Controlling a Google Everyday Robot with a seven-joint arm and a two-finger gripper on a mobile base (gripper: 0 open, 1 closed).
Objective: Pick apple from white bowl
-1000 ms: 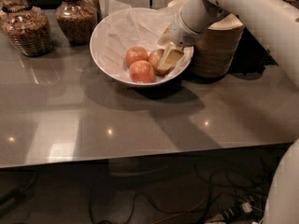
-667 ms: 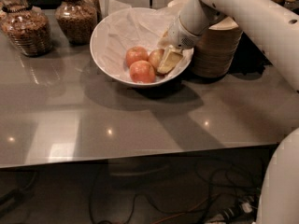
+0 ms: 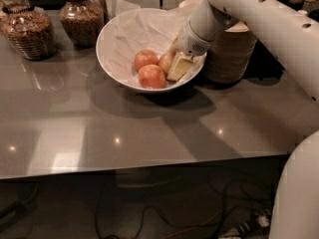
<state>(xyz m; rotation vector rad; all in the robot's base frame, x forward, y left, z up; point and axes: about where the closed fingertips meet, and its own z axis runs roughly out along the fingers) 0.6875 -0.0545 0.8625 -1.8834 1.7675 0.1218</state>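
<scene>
A wide grey table (image 3: 149, 133) fills the room's foreground, and the robot's pale arm (image 3: 259, 19) reaches in over it from the right. The white bowl (image 3: 107, 59), lined with crumpled paper, sits toward the back beside a stack of beige paper bowls (image 3: 229, 59). Two orange-red apples (image 3: 145, 59) lie inside it. The paler apple (image 3: 166, 61) rests just right of them, touching the gripper (image 3: 175, 63), which is down in the bowl. I cannot tell whether the gripper has hold of it.

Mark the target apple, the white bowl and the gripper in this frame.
apple (image 3: 165, 61): camera view, its pale visible face.
white bowl (image 3: 101, 46): camera view, left rim.
gripper (image 3: 175, 66): camera view, pale tip end inside the bowl, beside the apple.
</scene>
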